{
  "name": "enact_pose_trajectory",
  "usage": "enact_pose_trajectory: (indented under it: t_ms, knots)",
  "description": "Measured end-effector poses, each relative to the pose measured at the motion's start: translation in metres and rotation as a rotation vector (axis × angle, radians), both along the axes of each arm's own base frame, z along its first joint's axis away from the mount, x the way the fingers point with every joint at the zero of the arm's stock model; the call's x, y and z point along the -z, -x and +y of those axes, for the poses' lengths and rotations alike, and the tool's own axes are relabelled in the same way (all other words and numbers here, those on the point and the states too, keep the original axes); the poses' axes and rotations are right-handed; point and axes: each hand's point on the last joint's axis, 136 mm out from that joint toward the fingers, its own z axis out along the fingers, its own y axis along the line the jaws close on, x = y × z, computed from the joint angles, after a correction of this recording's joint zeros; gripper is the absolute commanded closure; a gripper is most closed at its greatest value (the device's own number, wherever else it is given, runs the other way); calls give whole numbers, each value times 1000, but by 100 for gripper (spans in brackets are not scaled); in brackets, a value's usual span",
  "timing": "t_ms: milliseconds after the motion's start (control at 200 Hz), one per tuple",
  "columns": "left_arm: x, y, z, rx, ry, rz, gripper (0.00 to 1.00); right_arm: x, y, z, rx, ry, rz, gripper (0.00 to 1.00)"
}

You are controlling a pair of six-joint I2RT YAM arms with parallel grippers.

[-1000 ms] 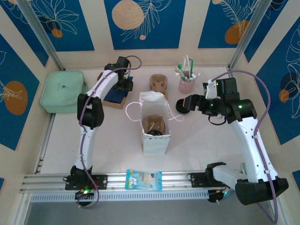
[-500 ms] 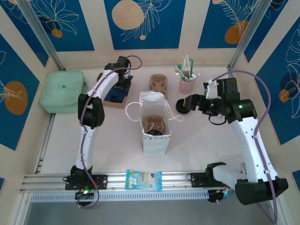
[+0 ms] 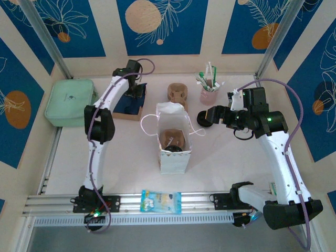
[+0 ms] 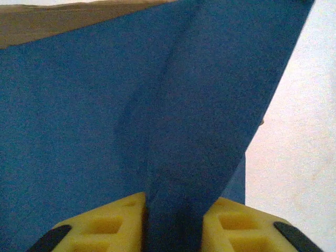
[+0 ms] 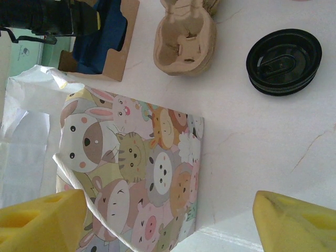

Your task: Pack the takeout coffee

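Observation:
The takeout coffee [image 3: 203,117] [image 5: 283,60] stands on the table right of the bag. I see its round black lid from above, and the cup's sides are hidden under it. My right gripper [image 3: 216,118] [image 5: 168,205] hovers open beside it, with nothing between its yellow fingers [image 5: 47,220]. The white bag [image 3: 173,152] [image 5: 136,173], printed with cartoon animals, stands open in the middle with a brown carrier inside. At the back left, my left gripper [image 3: 136,93] [image 4: 173,205] is shut on a fold of blue napkin [image 4: 199,105] from the brown box [image 3: 127,109].
A brown pulp cup carrier [image 3: 178,94] [image 5: 184,37] and a pink cup of stirrers [image 3: 209,94] sit behind the bag. A mint green pouch [image 3: 68,102] lies at the far left. A blue snack packet [image 3: 161,201] rests on the front rail.
My left gripper has closed on the blue napkin and shifted slightly back and left over the box. The right arm has not moved.

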Motion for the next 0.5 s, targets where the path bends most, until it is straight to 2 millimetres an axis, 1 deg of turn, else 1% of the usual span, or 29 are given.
enact_pose_trajectory:
  t_ms: [65, 210, 315, 400, 500]
  knots:
    - [-4, 1, 3, -6, 8, 0, 70, 0, 0, 0, -1, -2, 0, 17]
    - [-6, 1, 4, -13, 28, 4, 82, 0, 0, 0, -2, -2, 1, 17]
    - [-6, 2, 3, -10, 37, 8, 88, 2, 1, 0, -1, -1, 6, 18]
    - [-7, 2, 2, -12, 45, 7, 91, 3, 1, 0, -1, 0, 10, 18]
    - [-10, 1, 7, -19, 51, 2, 94, 3, 1, 0, -1, 0, 10, 18]
